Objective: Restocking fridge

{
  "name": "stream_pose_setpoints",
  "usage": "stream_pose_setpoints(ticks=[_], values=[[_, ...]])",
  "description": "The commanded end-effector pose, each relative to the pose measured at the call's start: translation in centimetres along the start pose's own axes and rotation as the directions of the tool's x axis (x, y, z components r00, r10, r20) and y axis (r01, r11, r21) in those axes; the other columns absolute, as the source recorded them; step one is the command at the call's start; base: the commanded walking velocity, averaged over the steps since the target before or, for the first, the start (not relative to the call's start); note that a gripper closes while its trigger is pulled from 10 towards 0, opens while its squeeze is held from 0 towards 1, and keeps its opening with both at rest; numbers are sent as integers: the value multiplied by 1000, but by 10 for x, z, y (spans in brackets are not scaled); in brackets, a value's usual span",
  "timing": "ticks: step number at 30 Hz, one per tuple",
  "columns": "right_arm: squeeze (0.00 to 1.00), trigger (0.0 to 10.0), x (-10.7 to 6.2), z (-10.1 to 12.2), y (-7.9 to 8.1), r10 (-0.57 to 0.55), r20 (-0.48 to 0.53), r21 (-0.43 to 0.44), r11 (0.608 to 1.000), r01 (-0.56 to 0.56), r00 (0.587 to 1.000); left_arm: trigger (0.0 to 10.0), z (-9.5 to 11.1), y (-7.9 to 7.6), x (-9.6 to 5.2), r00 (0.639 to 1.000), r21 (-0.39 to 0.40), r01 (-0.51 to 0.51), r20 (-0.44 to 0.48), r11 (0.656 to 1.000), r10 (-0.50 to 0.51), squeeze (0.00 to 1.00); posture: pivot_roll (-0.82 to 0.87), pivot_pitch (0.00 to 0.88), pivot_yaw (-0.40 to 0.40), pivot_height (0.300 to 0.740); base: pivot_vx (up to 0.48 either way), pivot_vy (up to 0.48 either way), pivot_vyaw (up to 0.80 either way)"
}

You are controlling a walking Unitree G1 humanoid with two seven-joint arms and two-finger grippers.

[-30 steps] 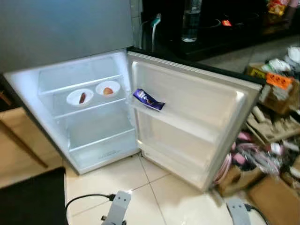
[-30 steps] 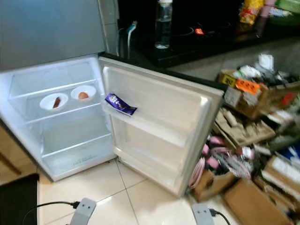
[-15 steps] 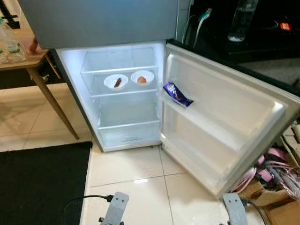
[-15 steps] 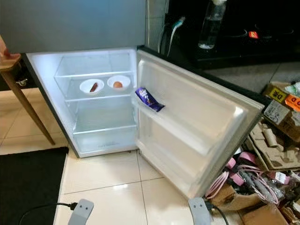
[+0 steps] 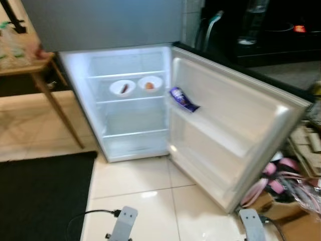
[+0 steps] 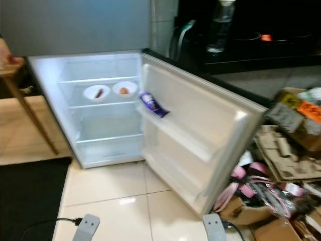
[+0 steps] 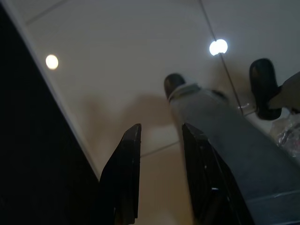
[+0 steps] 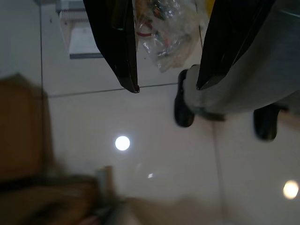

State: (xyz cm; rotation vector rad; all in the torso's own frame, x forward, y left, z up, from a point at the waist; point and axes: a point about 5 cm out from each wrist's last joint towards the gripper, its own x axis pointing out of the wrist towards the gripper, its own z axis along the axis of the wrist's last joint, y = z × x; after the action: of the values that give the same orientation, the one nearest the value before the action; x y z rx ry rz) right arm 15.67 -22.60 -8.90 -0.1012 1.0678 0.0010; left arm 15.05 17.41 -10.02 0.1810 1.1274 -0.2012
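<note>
— Left eye view: what of the fridge (image 5: pixel 133 120)?
— Stands lit, door (image 5: pixel 235 130) swung wide to the right. Holds two white bowls (image 5: pixel 123 88) side by side on the middle glass shelf, something small and dark in the left one, something orange in the right (image 5: pixel 150 84).
— And on the door?
— A purple snack packet (image 5: pixel 183 99), tilted in the upper door rack.
— Around it?
— Wooden table (image 5: pixel 35 68) to the left, black mat (image 5: pixel 42 196) on the pale tiles, boxes and pink clutter (image 6: pixel 281 170) to the right.
— Grippers?
— Left gripper (image 7: pixel 159 140) hangs low over the tiled floor, fingers apart, holding nothing. Right gripper (image 8: pixel 166 86) likewise, fingers spread wide, empty, above the tiles near a clear bag (image 8: pixel 168 28).
</note>
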Motion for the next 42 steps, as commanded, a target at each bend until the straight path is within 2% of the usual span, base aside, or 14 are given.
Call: stream_pose_setpoints(ticks=[1,6,10,15,17,18,19,20,24,28,32,35,37,42], values=[[0,10000,1,9,1,-4,42,36,999,3,999,10000,4,4,0,1000,-2,-13,13,1000,13,0,-98,0,9,740,0,0,0],[0,10000,0,33,-13,-63,132,108,993,49,989,10000,4,4,0,1000,4,-10,11,1000,10,0,-100,0,10,740,0,0,0],[0,10000,-11,73,-61,-261,238,209,955,213,936,10000,3,4,0,1000,8,-9,9,1000,9,0,-99,0,8,740,0,0,0],[0,10000,-22,88,-90,-370,279,320,906,277,886,10000,2,4,0,1000,7,-10,7,1000,10,0,-92,0,6,740,0,0,0],[0,10000,-39,107,-122,-485,322,403,847,346,813,10000,-1,5,-1,1000,6,-10,1,1000,10,0,-94,0,8,740,0,0,0],[0,6275,-47,114,-135,-533,333,416,823,386,778,10000,-4,5,-1,1000,8,-9,-4,1000,9,0,-93,0,10,740,0,0,0],[0,6275,-47,114,-135,-533,333,416,823,386,778,10000,-4,5,-1,1000,8,-9,-4,1000,9,0,-93,0,10,740,0,0,0],[0,0,-58,123,-151,-592,342,445,786,429,730,10000,-5,5,-1,1000,9,-8,-8,1000,8,0,-93,0,10,740,0,0,0],[0,0,-91,154,-187,-721,385,540,682,493,576,10000,-7,5,-2,1000,9,-9,-13,1000,9,0,-84,0,6,740,0,0,0],[0,0,-106,170,-197,-745,417,578,660,480,521,10000,-7,6,-2,1000,6,-13,-9,1000,13,0,-81,0,3,740,0,0,0],[0,0,-119,196,-200,-717,505,630,686,364,480,10000,-6,6,-2,1000,2,-16,-6,1000,16,0,-78,0,4,740,0,0,0],[0,0,-126,226,-189,-611,635,597,777,202,473,10000,-7,6,-2,1000,1,-17,-7,1000,17,0,-77,0,4,740,0,0,0],[0,10000,-129,241,-181,-545,693,544,825,154,472,10000,-8,6,-2,1000,1,-18,-8,1000,18,0,-73,0,3,740,0,0,0],[0,10000,-132,261,-167,-439,771,452,888,89,461,10000,-9,8,-2,1000,-6,-23,-9,1000,23,0,-68,0,0,740,0,0,0]])
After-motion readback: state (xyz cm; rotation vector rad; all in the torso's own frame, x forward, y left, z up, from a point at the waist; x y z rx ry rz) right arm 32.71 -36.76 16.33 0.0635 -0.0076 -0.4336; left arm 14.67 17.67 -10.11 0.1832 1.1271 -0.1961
